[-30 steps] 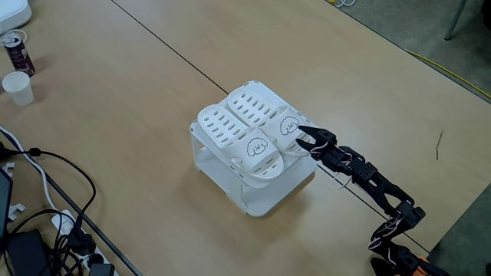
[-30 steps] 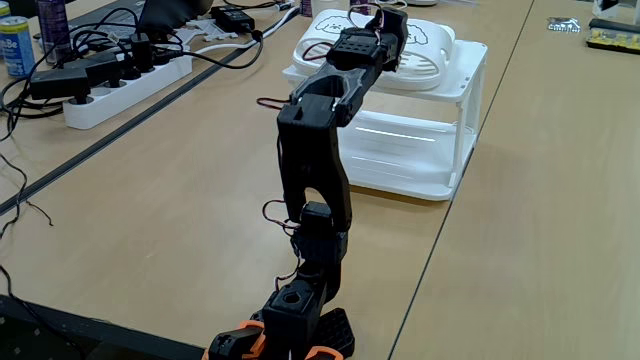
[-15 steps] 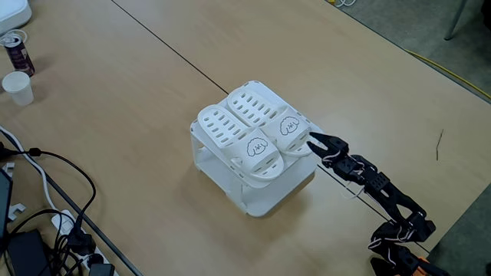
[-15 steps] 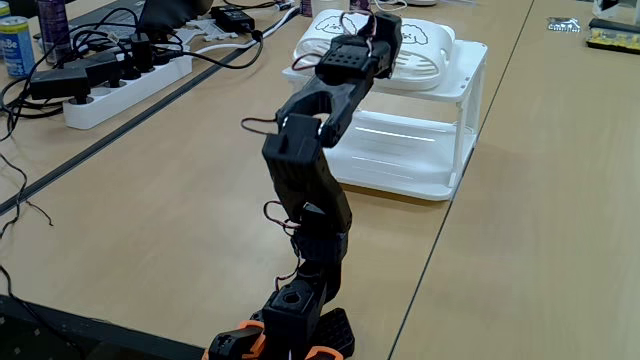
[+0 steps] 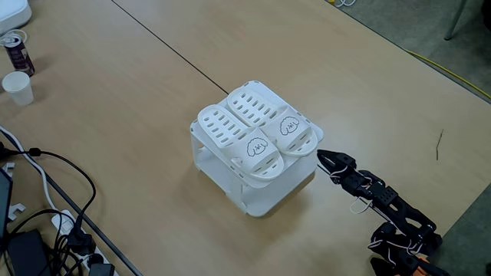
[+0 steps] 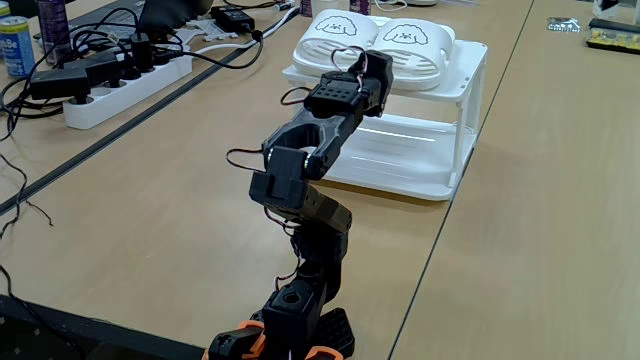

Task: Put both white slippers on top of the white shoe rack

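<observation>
White slippers (image 5: 257, 130) within shoe rack (image 5: 261, 201) edges

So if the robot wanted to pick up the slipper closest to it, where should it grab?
Probably the rounded toe strap of the near slipper, coming from the gripper side. That end sits within the rack edge and arches up, so one finger could slip underneath.

Two white slippers (image 5: 247, 126) sit side by side on one white shoe rack (image 5: 261, 195). One robot arm (image 6: 305, 205) stands on the counter (image 5: 138, 92). At the counter's edge are one white cup (image 5: 18, 87), one dark can (image 5: 16, 52), and one power strip (image 6: 125, 88).
</observation>
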Tool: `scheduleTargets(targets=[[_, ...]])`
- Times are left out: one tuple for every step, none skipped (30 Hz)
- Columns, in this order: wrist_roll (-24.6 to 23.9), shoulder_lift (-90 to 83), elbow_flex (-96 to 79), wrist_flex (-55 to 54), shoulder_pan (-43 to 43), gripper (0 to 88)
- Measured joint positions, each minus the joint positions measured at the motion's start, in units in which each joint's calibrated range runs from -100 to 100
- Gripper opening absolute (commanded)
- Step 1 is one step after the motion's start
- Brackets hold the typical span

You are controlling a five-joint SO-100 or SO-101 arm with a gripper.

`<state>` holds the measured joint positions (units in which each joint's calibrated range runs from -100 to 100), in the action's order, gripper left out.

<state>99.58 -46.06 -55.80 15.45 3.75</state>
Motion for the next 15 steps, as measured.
scheduleTargets(targets=[[0.0, 0.0, -0.1, 0.0, 0.0, 0.8], [0.0, 0.0, -0.1, 0.0, 0.0, 0.8], [0.0, 0.0, -0.1, 0.0, 0.0, 0.8], [0.0, 0.2, -0.1, 0.0, 0.0, 0.8], [0.0, 0.7, -0.1, 0.0, 0.0, 0.8], [0.0, 1.3, -0.1, 0.0, 0.0, 0.8], [0.0, 2.1, -0.1, 0.0, 0.0, 0.8], [0.0, 2.8, -0.1, 0.0, 0.0, 0.8], [0.0, 3.5, -0.1, 0.0, 0.0, 0.8], [0.0, 4.0, -0.1, 0.0, 0.1, 0.8], [0.0, 4.7, -0.1, 0.0, 0.1, 0.8], [0.0, 5.3, -0.1, 0.0, 0.1, 0.8], [0.0, 5.8, 0.1, 0.0, 0.1, 0.8], [0.0, 6.2, 0.5, 0.0, 0.1, 0.8], [0.0, 6.4, 1.0, 0.0, 0.1, 0.8]])
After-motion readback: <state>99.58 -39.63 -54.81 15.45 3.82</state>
